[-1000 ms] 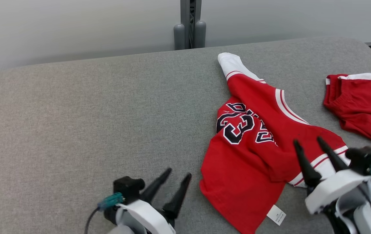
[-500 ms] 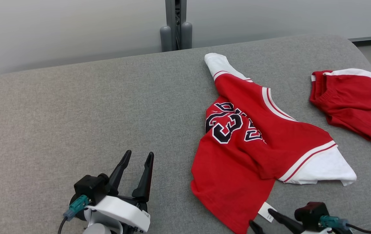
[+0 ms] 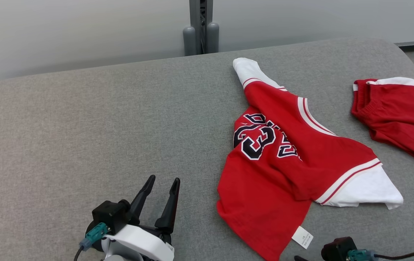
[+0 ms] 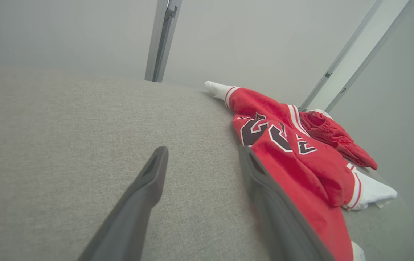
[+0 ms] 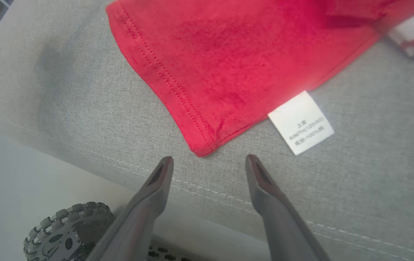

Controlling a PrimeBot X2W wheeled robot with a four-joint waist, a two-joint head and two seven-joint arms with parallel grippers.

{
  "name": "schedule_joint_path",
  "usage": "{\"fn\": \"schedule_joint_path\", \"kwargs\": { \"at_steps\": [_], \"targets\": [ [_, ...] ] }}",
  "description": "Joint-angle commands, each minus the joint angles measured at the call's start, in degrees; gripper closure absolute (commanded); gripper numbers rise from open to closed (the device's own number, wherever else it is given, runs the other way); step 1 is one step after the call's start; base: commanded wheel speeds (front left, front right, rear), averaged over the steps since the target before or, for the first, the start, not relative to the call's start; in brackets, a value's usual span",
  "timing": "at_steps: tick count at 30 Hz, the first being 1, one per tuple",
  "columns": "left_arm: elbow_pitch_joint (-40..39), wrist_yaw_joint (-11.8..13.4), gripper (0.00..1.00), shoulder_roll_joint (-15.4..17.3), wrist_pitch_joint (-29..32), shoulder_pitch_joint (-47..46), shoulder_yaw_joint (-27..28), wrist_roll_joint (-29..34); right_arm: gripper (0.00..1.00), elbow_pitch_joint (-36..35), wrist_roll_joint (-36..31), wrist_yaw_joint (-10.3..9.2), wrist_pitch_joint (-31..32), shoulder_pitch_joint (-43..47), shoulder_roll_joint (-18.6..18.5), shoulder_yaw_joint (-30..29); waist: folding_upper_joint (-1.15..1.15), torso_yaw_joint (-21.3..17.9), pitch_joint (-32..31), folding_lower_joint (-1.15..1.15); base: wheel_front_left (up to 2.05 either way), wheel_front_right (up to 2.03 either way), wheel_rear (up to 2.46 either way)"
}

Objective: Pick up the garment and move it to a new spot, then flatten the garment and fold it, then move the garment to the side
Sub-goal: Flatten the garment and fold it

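The garment [image 3: 283,159] is a red jersey with a black "23" and white sleeves, lying crumpled on the right half of the grey cushion [image 3: 83,127]. My left gripper [image 3: 163,183] hovers open to its left, with nothing between the fingers; in the left wrist view the left gripper [image 4: 203,152] has the garment [image 4: 301,159] just to its right. My right gripper [image 5: 209,159] stands open at the cushion's near edge, fingertips just short of the garment's hem corner [image 5: 203,145] and its white label [image 5: 301,122]. The right gripper's dark wrist block [image 3: 337,249] shows at the bottom of the head view.
A second red garment [image 3: 395,116] with a white band lies at the far right. A grey metal post [image 3: 203,27] stands behind the cushion against the pale wall. The cushion's stitched front edge [image 5: 228,197] drops off to my wheel [image 5: 65,228].
My right gripper has drawn back from over the garment's right sleeve to the near edge by the hem. The left gripper shifted left a little. The camera has also moved slightly.
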Motion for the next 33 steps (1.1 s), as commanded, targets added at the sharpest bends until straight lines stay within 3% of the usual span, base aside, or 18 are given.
{"fn": "schedule_joint_path", "kwargs": {
  "at_steps": [1, 20, 21, 22, 24, 25, 33],
  "targets": [
    [-0.18, -0.08, 0.00, 0.22, -0.19, -0.70, 0.06, -0.27, 0.00, 0.33, 0.04, 0.01, 0.00, -0.40, -0.13, -0.06, 0.00, 0.28, 0.08, 0.00, 0.00, 0.00, 0.00],
    [-1.51, -0.10, 0.00, 0.22, -0.19, -1.76, 0.03, 0.37, 0.00, 7.75, 2.02, 0.00, -4.75, -4.62, 2.93, 0.75, 0.00, 3.82, 2.64, 0.00, 0.00, 0.00, 0.00],
    [-1.53, -0.10, 0.00, 0.22, -0.19, -1.83, 0.04, 0.40, 0.21, 8.14, 2.25, 0.00, -4.80, -4.87, 3.01, 0.88, 0.00, 3.89, 2.74, 0.00, 0.00, 0.00, 0.00],
    [-1.53, -0.10, 0.00, 0.22, -0.19, -1.92, 0.06, 0.42, 0.51, 8.47, 2.41, 0.00, -5.04, -5.10, 3.04, 1.03, 0.00, 3.96, 2.83, 0.00, 0.00, 0.00, 0.00],
    [-1.48, -0.10, 0.00, 0.22, -0.19, -2.04, 0.12, 0.42, 0.71, 8.96, 2.92, 0.00, -5.13, -5.32, 3.28, 1.36, 0.00, 4.03, 2.93, 0.00, 0.00, 0.00, 0.00],
    [-1.46, -0.10, 0.00, 0.22, -0.19, -2.06, 0.15, 0.41, 0.97, 9.24, 3.04, 0.01, -5.37, -5.44, 3.35, 1.53, 0.00, 4.05, 2.96, 0.00, 0.00, 0.00, 0.00],
    [-1.05, -0.10, 0.00, 0.22, -0.20, -1.56, 0.04, -0.04, 1.00, 9.52, 3.64, 0.00, -7.28, -7.42, 3.02, 3.38, 0.00, 4.08, 2.12, 0.00, 0.00, 0.00, 0.00]
  ]
}}
